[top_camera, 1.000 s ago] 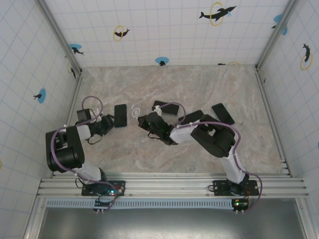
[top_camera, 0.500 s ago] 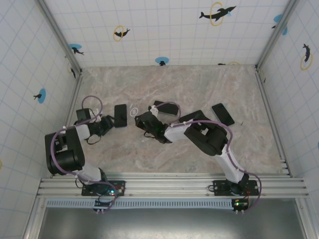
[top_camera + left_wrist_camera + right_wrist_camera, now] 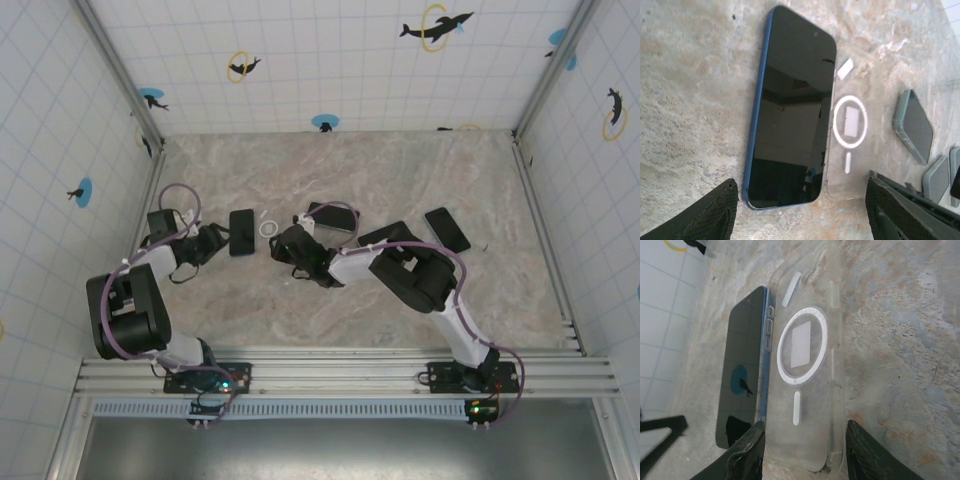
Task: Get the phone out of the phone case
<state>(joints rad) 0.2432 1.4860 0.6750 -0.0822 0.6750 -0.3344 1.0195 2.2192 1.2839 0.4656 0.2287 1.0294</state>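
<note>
Phone (image 3: 790,110) lies flat on table (image 3: 400,170), screen up. Clear case (image 3: 805,365) just beside it, empty. Left gripper (image 3: 802,200) jaws wide, holding nothing, at phone's end. Right gripper (image 3: 805,425) jaws parted, straddling case end; contact hard to tell.

Phone (image 3: 790,110) had a glossy black screen and a blue edge. Case (image 3: 802,365) was clear, with a white ring, a white rectangle inside it and white strips. Worktop (image 3: 400,170) was beige-grey marble pattern. Walls (image 3: 330,60) were a white tile grid with black dolphins on blue dots or in yellow rings. Spare cases (image 3: 914,125) were grey-green around dark screens. Arms (image 3: 420,275) were black and white, cables (image 3: 170,200) purple. Left end effector (image 3: 801,190) fingers (image 3: 715,215) were black, mesh-textured.
</note>
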